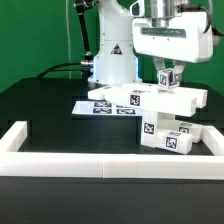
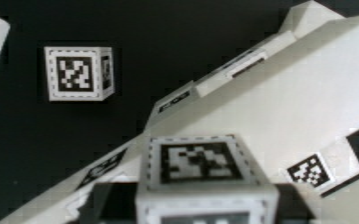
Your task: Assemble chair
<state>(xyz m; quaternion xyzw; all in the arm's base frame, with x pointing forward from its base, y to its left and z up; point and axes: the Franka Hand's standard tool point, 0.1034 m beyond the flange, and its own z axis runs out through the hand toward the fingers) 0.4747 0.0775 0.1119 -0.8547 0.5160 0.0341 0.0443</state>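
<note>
The chair shows as a stack of chunky white tagged parts (image 1: 160, 112) at the exterior view's right, with a long slab (image 1: 150, 98) on top and tagged blocks (image 1: 172, 140) below. My gripper (image 1: 168, 80) hangs straight over that slab, shut on a short white tagged block (image 1: 166, 76). In the wrist view this block (image 2: 202, 165) sits between my dark fingers (image 2: 115, 206), and the gripper (image 2: 206, 207) holds it above the long slanting slab (image 2: 274, 90). Whether the block touches the slab I cannot tell. Another small tagged part (image 2: 82, 73) stands on the black table.
The marker board (image 1: 100, 107) lies flat on the black table, left of the stack in the exterior view. A long white border rail (image 1: 70, 164) runs along the table's front and up its sides. The arm's white base (image 1: 110, 55) stands behind.
</note>
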